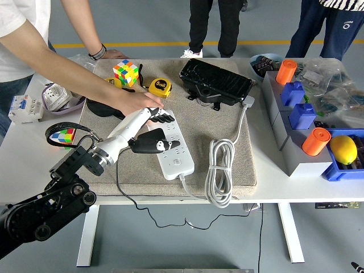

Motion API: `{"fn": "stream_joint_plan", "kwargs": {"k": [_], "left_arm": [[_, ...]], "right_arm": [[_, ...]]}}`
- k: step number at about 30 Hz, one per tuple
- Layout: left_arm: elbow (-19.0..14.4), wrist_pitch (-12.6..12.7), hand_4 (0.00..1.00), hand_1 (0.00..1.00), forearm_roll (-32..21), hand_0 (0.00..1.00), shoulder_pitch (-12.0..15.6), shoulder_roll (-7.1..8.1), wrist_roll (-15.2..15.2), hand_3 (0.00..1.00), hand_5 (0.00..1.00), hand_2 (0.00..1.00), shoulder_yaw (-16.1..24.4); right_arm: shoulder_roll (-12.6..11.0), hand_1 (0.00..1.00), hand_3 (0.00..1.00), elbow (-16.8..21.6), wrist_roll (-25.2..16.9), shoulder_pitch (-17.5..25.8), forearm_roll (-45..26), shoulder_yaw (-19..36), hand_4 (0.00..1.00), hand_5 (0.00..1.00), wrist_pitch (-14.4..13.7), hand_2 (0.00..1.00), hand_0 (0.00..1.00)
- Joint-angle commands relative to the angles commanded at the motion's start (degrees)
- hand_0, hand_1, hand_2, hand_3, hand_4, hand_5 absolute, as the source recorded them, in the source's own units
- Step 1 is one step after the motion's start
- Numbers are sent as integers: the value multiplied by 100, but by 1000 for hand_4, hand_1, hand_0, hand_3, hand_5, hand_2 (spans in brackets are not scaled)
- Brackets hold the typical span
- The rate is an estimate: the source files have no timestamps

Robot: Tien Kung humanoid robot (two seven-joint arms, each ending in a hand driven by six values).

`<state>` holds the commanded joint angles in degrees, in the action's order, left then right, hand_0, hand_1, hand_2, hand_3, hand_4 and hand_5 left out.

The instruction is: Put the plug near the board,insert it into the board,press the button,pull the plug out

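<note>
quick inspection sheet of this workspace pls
surface: white table with beige mat
job's things: white power strip on mat; plug hidden
clutter: rubik's cube, yellow tape measure, black case, lemon, orange cylinders
grippers: left hand over the strip, grasp unclear; right not seen
cables: white coil; black cord under table edge
surroundings: a person's hand at the strip's far end; people standing behind

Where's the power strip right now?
In the head view, the white power strip lies left of center on the beige mat, under the left hand, with the coiled white cable to its right.
</note>
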<state>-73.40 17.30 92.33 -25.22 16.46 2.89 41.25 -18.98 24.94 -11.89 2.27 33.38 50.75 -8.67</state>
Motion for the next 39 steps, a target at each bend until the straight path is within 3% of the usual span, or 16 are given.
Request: {"fn": "stream_joint_plan", "kwargs": {"k": [4,5,9,16,17,22,23,28,29,39], "left_arm": [[254,273,987,743,343,738,-21,-65,34,722,392,742,-54],[306,338,998,742,407,738,-29,-76,41,762,375,760,-62],[512,465,998,742,783,738,-56,-126,-126,762,375,760,-64],[787,478,998,720,1199,713,-103,-187,-357,761,364,737,-94],[815,484,998,661,1223,643,-109,-192,-386,743,369,679,-107],[936,515,998,661,1332,643,-149,-228,-496,743,369,679,-160],[970,527,993,591,1370,542,-165,-241,-527,659,359,608,-179],[1105,558,993,591,1357,542,-227,-290,-583,659,359,608,-242],[1138,558,998,549,1358,482,-244,-303,-606,606,375,539,-259],[1388,473,974,537,1354,451,-428,-379,-825,586,392,531,-364]], "right_arm": [[9,611,550,0,1,1,2,5,952,379,0,600,601],[11,611,551,-1,1,1,2,5,952,379,0,600,601],[12,611,551,0,2,3,3,-5,952,379,0,600,601],[13,612,550,5,0,-10,6,17,951,380,-1,600,601],[13,611,551,5,0,-10,7,23,952,379,-2,600,601],[8,611,551,3,0,-1,11,31,952,379,-3,600,601],[9,611,550,4,0,-1,10,32,951,380,-4,600,601],[10,611,550,16,1,-2,20,33,951,380,-4,600,601],[10,611,551,22,1,0,25,32,951,379,-5,600,601],[5,611,551,36,0,-10,40,56,952,378,-7,600,601]]}}
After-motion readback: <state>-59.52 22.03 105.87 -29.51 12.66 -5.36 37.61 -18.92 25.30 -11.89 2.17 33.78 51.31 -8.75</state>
